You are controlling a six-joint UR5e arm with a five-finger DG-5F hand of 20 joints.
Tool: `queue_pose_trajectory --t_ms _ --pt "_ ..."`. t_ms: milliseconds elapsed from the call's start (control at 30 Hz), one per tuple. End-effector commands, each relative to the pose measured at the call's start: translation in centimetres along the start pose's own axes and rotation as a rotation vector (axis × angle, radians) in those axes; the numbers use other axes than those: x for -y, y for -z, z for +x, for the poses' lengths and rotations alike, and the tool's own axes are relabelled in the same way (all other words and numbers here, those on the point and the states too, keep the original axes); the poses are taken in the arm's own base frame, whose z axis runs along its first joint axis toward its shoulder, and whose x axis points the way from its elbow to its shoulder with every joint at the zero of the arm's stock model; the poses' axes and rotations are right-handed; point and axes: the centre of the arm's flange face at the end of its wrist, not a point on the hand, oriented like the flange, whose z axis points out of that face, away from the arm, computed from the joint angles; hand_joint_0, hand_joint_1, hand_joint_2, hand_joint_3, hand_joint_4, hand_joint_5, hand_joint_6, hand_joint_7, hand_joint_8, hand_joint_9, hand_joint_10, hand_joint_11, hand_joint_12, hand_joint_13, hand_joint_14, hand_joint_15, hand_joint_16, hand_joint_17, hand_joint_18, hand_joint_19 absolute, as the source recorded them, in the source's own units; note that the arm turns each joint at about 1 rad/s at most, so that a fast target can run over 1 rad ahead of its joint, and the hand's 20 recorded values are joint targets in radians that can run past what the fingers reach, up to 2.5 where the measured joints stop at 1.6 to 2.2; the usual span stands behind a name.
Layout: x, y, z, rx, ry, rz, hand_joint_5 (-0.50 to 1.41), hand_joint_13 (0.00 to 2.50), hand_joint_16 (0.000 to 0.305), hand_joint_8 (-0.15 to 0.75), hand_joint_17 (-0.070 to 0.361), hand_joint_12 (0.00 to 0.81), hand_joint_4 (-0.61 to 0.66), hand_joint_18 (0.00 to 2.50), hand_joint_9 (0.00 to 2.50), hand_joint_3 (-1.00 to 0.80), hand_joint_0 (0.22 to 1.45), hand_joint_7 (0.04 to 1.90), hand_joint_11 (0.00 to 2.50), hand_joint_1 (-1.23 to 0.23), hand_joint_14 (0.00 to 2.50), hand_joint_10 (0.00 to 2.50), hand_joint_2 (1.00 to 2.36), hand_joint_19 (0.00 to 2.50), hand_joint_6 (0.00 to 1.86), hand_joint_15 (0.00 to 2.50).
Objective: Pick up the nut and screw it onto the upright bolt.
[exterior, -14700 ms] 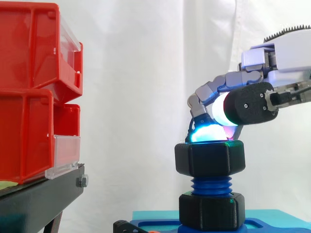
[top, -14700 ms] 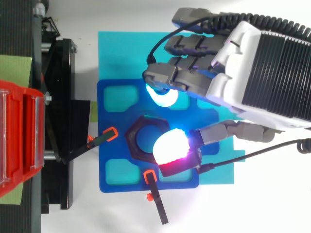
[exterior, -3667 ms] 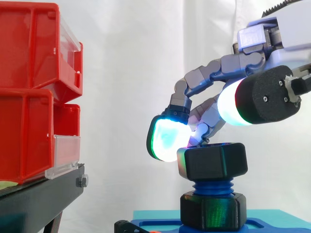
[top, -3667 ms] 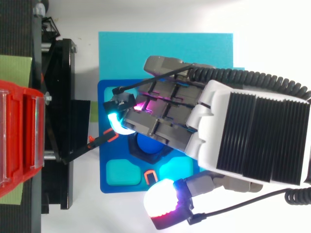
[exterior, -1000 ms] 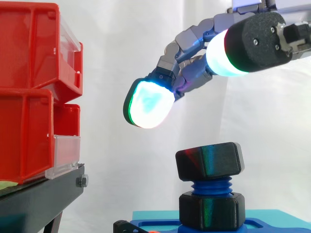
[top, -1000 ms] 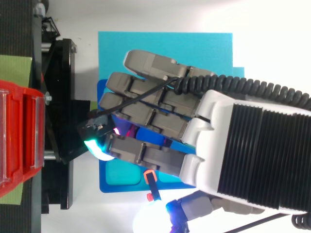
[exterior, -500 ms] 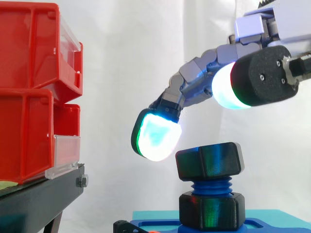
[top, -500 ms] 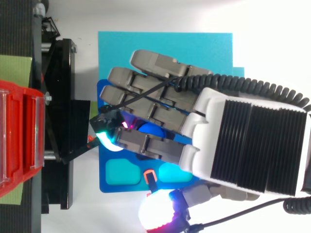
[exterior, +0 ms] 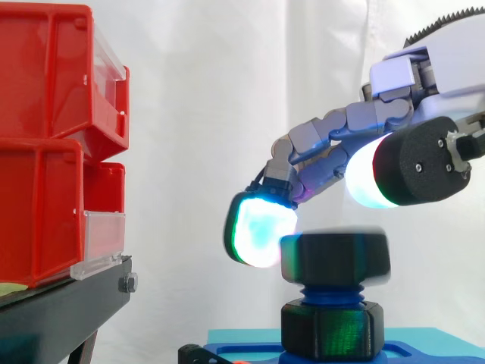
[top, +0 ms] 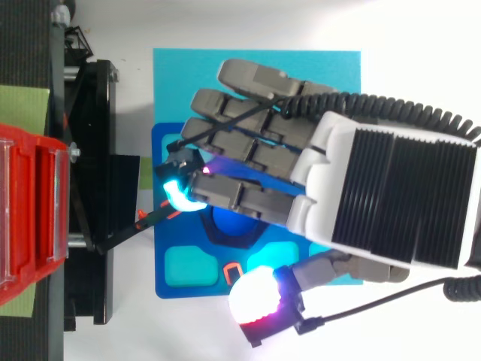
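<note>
A black hex nut (exterior: 336,258) sits on top of the upright blue bolt (exterior: 331,294), above a second black nut (exterior: 332,330) at the bolt's foot. The top nut looks smeared, as if turning. My hand (exterior: 447,68) reaches in from the right above it, its fingers gently bent. One cyan-green fingertip (exterior: 260,227) lies against the nut's left side. The thumb pad (exterior: 375,182) hangs above the nut's right, apart from it. From above, the hand (top: 391,195) covers part of the nut; the bolt's blue top (top: 229,218) shows beneath the fingers.
The bolt stands in a blue fixture plate (top: 188,263) on a teal mat (top: 180,83). Black clamps with orange tips (top: 159,214) hold the plate. Stacked red bins (exterior: 53,144) on a black stand (exterior: 61,311) stand to the left, a short gap from the fingertip.
The hand has come down from above the nut, and a fingertip now rests on the nut's left side. The nut, slightly tilted and still before, now looks blurred.
</note>
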Motion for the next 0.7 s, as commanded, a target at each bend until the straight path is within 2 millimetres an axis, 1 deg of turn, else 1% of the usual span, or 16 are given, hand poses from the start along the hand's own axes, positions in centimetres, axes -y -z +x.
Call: queue_pose_trajectory --t_ms 0,167,233,267,333,400,467,500,567,600,667 --pt "0.8 -0.1 0.1 -0.008 0.008 0.005 -0.07 0.33 0.034 0.229 0.076 0.32 0.27 0.0 0.42 -0.5 0.46 1.19 0.0 -0.22 0.0 0.0 1.0 0.0 0.5 0.0" --pt "1.7 -0.1 0.0 -0.013 0.017 0.001 -0.06 0.37 0.032 0.239 0.072 0.313 0.23 0.0 0.48 -0.5 0.46 1.34 0.0 -0.23 0.0 0.0 1.0 0.0 0.5 0.0" --pt "2.4 -0.2 -0.1 -0.013 0.026 0.001 -0.05 0.4 0.031 0.241 0.071 0.311 0.21 0.0 0.51 -0.5 0.46 1.35 0.0 -0.23 0.0 0.0 1.0 0.0 0.51 0.0" --pt "2.6 -0.2 -0.1 -0.014 0.027 0.0 -0.06 0.42 0.031 0.246 0.07 0.308 0.19 0.0 0.53 -0.5 0.46 1.31 0.0 -0.23 0.0 0.0 1.0 0.0 0.54 0.0" --pt "3.0 -0.2 -0.1 -0.011 0.029 0.0 -0.06 0.5 0.028 0.25 0.064 0.3 0.17 0.05 0.61 -0.5 0.46 1.15 0.0 -0.24 0.0 0.0 1.0 0.0 0.63 0.0" --pt "3.3 -0.3 -0.2 -0.012 0.031 -0.002 -0.06 0.52 0.027 0.254 0.06 0.295 0.17 0.09 0.64 -0.5 0.46 1.12 0.0 -0.24 0.0 0.0 1.0 0.0 0.65 0.0" --pt "3.8 -0.3 -0.2 -0.011 0.033 -0.005 -0.06 0.53 0.027 0.256 0.06 0.295 0.18 0.11 0.65 -0.5 0.47 1.13 0.0 -0.24 0.0 0.0 1.0 0.0 0.65 0.0" --pt "3.9 -0.3 -0.2 -0.011 0.034 -0.005 -0.05 0.54 0.027 0.256 0.06 0.295 0.19 0.12 0.65 -0.5 0.47 1.24 0.0 -0.24 0.0 0.0 1.0 0.0 0.59 0.0" --pt "4.1 -0.4 -0.2 -0.01 0.032 -0.007 -0.04 0.54 0.027 0.255 0.06 0.295 0.24 0.12 0.65 -0.5 0.47 1.37 0.0 -0.24 0.0 0.0 1.0 0.0 0.5 0.0" --pt "4.2 -0.4 -0.3 -0.009 0.032 -0.008 -0.06 0.54 0.027 0.255 0.06 0.295 0.28 0.12 0.65 -0.5 0.47 1.26 0.0 -0.24 0.0 0.0 1.0 0.0 0.5 0.0" --pt "4.2 -0.5 -0.6 -0.003 0.03 -0.009 -0.08 0.54 0.028 0.253 0.062 0.298 0.28 0.13 0.65 -0.5 0.46 1.16 0.0 -0.24 0.0 0.0 1.0 0.0 0.5 0.0"
